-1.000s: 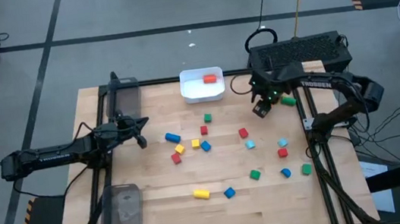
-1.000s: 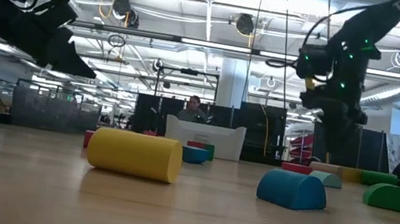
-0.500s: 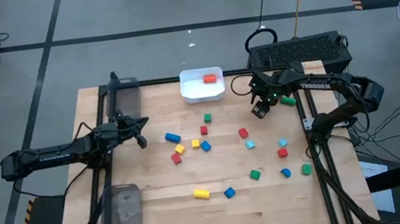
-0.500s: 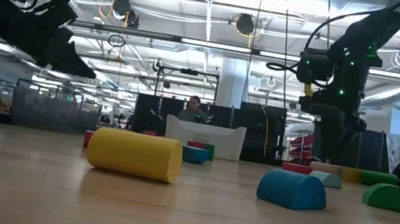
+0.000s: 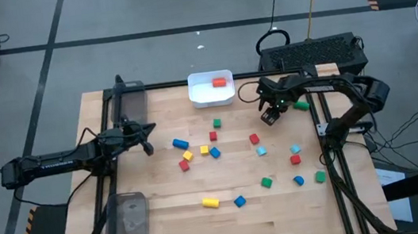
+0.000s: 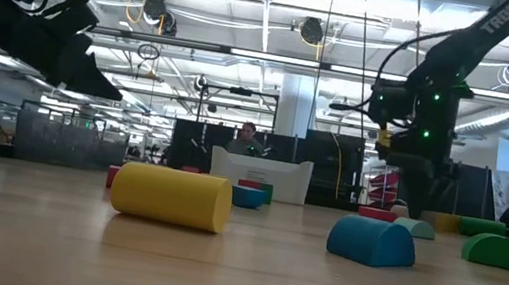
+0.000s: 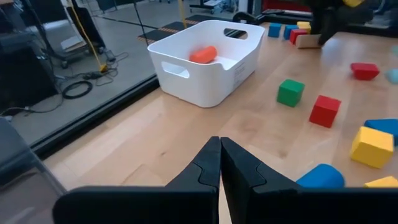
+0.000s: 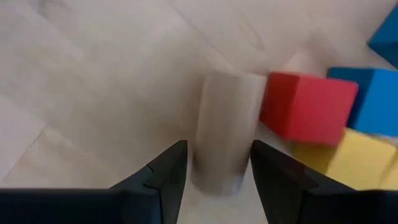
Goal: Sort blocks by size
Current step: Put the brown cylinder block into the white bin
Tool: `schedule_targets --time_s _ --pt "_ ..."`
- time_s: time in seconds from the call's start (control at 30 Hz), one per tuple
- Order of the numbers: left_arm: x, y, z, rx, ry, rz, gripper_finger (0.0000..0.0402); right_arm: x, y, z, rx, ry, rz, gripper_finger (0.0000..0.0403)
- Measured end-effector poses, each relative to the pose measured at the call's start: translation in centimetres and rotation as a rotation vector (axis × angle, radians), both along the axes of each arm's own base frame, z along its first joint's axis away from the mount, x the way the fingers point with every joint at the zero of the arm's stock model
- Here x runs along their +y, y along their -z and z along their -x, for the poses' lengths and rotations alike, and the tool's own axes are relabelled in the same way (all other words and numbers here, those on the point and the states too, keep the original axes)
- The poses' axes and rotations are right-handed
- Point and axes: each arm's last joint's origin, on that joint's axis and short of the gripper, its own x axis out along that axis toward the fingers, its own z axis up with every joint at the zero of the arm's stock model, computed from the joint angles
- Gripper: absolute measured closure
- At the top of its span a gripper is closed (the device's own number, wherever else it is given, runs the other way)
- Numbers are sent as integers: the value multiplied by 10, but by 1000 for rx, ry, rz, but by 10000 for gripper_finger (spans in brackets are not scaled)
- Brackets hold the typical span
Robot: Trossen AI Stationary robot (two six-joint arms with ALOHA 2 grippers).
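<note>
Toward the bench's (image 5: 166,226) far right, beside the cluster of red, blue and yellow wooden blocks (image 8: 323,118), the right pincer (image 8: 217,163) hung with fingers parted around a pale tan wooden cylinder (image 8: 225,127), not visibly clamped on it. Left pincer (image 7: 220,163): clenched, empty, waiting at the left edge. White rectangular plastic bin (image 5: 200,96): one red-orange cylinder (image 5: 221,82) inside. Remaining blocks lay scattered mid-bench. Risk: the round cylinder rolling from a loose grip, or the red cube (image 8: 308,107) touching it being nudged.
</note>
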Motion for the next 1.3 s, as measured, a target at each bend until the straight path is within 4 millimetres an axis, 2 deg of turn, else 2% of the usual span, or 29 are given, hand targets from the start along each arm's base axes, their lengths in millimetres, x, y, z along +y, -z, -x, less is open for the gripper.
schedule_targets --time_s 0.17,0.4,0.5,0.7,0.87,1.07,1.2,1.3 --pt "-1 -1 -1 -12 53 16 386 -2 0 -3 -32 -1 19 245" --pt "-3 -10 -5 -121 132 9 386 -2 -1 -4 -38 -9 24 315" --pt "-3 -15 -6 -164 160 3 386 -3 -1 -4 -40 -13 26 316" --pt "-3 -13 -8 -142 161 12 386 -3 -5 -10 -67 -25 40 316" --pt "-2 -16 -12 -133 161 14 376 -3 -27 -31 -154 -85 58 316" --pt "0 -30 -22 -120 181 11 313 -2 -67 -60 -261 -167 117 316" --pt "2 -31 -29 -111 188 -12 272 -2 -95 -75 -340 -213 176 316" --pt "3 -30 -34 -121 191 -15 258 -6 -113 -84 -391 -241 224 316"
